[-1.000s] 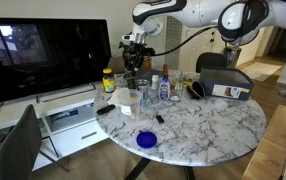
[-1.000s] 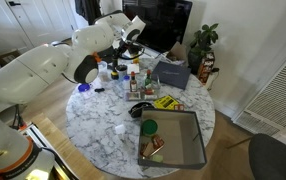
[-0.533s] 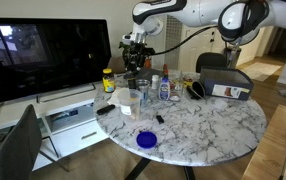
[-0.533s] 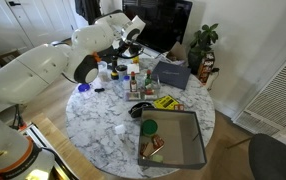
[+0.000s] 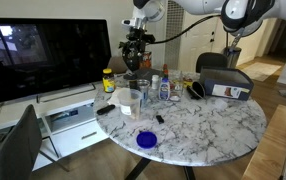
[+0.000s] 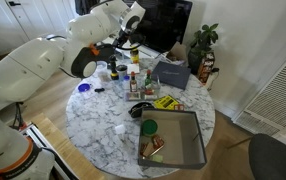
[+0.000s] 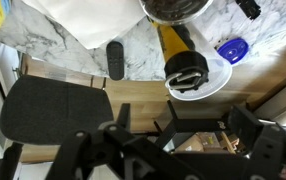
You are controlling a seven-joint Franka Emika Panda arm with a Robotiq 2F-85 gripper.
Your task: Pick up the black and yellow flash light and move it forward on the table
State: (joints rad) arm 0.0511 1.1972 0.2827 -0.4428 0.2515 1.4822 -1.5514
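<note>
In the wrist view the flash light has a yellow body and a black head, and the head overlaps a clear plastic tub near the table edge. My gripper is below it in that view, open, with nothing between the jaws. In both exterior views the gripper hangs above the bottles at the far side of the marble table. I can pick the flash light out in the second one, standing on the table.
Bottles crowd the table's far side beside a grey box. A blue lid lies near the front edge. A grey tray holds small items. A black chair, a TV and a white stand are beside the table.
My gripper has opened, let go of the flash light and lifted straight up from the bottles.
</note>
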